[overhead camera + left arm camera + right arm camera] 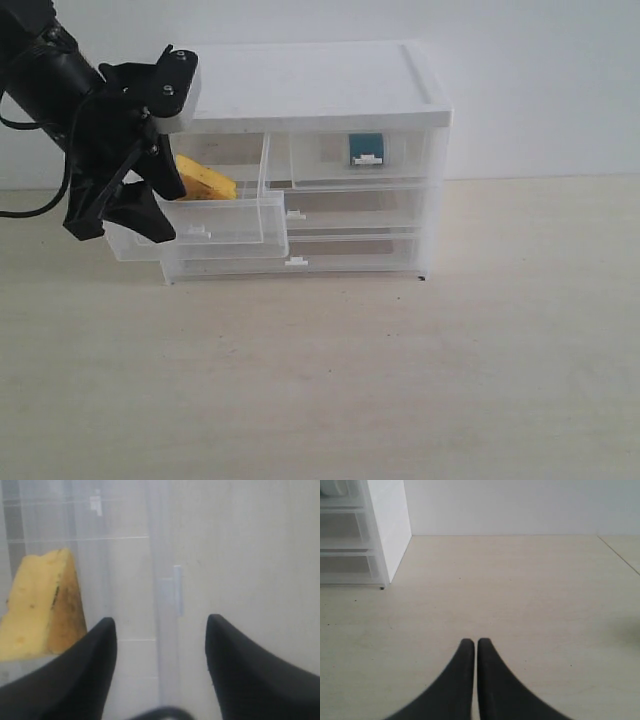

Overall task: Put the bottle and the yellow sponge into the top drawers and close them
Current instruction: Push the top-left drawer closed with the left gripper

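Right jaws: clenched together with nothing between them, above the surface [530, 590]; the cabinet [310, 85] stands ahead and off to one side.
Left jaws: released, gripping nothing, at the pulled-out top left drawer [225, 222], its tab handle [177, 590] in line with the gap.
Yellow sponge [205, 181] lies inside this drawer, just beyond one jaw.
Farther from these jaws, the top right drawer [320, 160] is shut, with the bottle [366, 148] inside.
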You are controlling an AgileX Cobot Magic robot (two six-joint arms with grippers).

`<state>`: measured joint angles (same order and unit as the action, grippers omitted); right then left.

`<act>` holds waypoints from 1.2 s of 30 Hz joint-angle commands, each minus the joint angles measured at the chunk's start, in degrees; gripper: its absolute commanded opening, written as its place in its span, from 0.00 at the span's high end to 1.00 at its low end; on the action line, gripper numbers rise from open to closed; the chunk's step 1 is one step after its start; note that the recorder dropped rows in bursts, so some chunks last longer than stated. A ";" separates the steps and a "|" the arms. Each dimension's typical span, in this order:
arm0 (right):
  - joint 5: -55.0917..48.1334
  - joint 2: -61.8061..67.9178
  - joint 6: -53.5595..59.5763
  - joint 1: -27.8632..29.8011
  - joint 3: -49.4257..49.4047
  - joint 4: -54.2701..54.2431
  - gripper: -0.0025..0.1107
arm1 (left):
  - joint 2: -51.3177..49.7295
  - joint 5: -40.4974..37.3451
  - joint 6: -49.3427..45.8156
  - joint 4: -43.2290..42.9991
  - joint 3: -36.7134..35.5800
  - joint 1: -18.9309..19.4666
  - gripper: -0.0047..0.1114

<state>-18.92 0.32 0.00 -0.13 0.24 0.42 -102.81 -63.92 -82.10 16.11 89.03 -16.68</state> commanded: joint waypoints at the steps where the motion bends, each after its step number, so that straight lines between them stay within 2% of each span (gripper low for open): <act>1: 0.46 -0.32 0.00 0.13 -0.24 0.06 0.98 | -0.11 2.89 -0.22 -0.07 0.19 -0.54 0.61; 6: 0.46 -0.32 0.00 0.13 -0.24 0.06 0.98 | -0.33 4.19 -0.22 -0.07 0.19 -0.54 0.86; 8: 0.46 -0.32 0.00 0.13 -0.24 0.06 0.98 | -0.59 4.67 -0.22 -0.07 0.19 -0.54 0.92; 26: 0.46 -0.32 0.00 0.13 -0.24 0.06 0.98 | 0.32 10.56 0.02 -0.91 0.45 -0.54 0.92; 36: 0.46 -0.32 0.00 0.13 -0.24 0.06 0.98 | 0.41 8.78 0.20 1.35 4.68 -0.54 0.92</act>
<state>-18.92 0.32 0.00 -0.13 0.24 0.42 -103.12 -58.53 -81.52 14.91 91.87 -17.04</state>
